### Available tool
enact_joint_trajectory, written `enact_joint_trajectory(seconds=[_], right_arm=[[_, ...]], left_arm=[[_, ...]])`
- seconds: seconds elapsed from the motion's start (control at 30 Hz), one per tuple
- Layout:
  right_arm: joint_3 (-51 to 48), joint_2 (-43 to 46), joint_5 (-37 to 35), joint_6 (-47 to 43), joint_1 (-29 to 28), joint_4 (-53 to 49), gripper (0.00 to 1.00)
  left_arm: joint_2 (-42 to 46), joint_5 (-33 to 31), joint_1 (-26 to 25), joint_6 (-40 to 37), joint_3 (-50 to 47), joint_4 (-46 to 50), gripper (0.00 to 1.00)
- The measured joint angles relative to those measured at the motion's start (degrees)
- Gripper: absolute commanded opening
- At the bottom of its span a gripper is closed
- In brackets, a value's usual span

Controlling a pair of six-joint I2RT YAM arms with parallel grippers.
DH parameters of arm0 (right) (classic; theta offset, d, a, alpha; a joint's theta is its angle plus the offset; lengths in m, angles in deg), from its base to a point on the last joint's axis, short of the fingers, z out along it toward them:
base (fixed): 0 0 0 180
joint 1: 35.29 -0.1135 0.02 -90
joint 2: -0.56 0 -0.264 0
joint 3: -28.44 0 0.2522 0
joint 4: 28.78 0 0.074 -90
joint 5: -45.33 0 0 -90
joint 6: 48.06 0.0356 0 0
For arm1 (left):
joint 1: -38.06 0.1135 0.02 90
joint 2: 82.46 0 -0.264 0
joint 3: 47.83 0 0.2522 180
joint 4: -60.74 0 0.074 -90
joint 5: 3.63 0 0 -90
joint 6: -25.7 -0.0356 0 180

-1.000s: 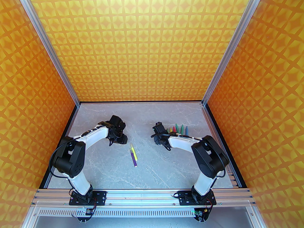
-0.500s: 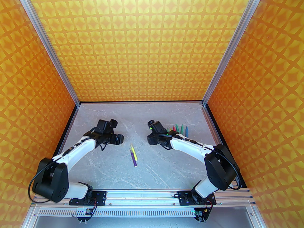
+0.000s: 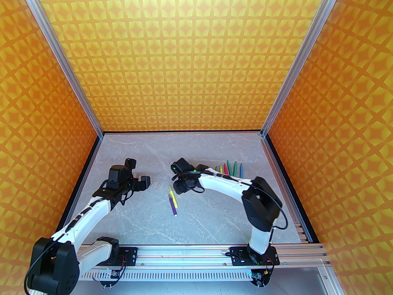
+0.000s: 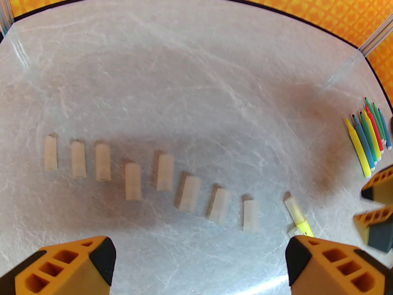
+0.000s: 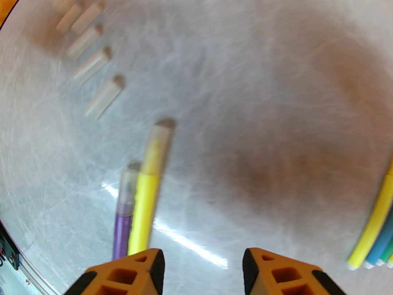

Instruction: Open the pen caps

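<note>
On table (image 3: 215, 220) | 8 loose pen caps (image 4: 133, 181) | 2 capped pens (image 5: 144, 207) | left gripper (image 4: 199, 253) spread | right gripper (image 5: 202, 260) spread

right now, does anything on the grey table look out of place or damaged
Nothing is spilled or damaged. The row of loose translucent plastic caps is uneven: one cap near its middle sits out of line with its neighbours. The yellow plastic pen and purple plastic pen mid-table still wear caps.

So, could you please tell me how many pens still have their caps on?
2: the yellow pen and the purple pen, side by side mid-table, just ahead of the right gripper.
</note>
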Motion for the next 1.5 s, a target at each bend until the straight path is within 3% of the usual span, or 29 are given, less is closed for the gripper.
enact_joint_trajectory(seconds=[0.57,1.5], right_arm=[[4.5,-6.73,2.69,4.74,-3.5,-4.33,0.42],[9.46,-12.76,3.45,5.6,-3.61,-8.09,0.34]], left_arm=[[1.77,-0.63,1.07,0.02,-1.09,-2.56,0.98],[1.9,-0.66,1.07,0.04,-1.2,-2.75,0.98]])
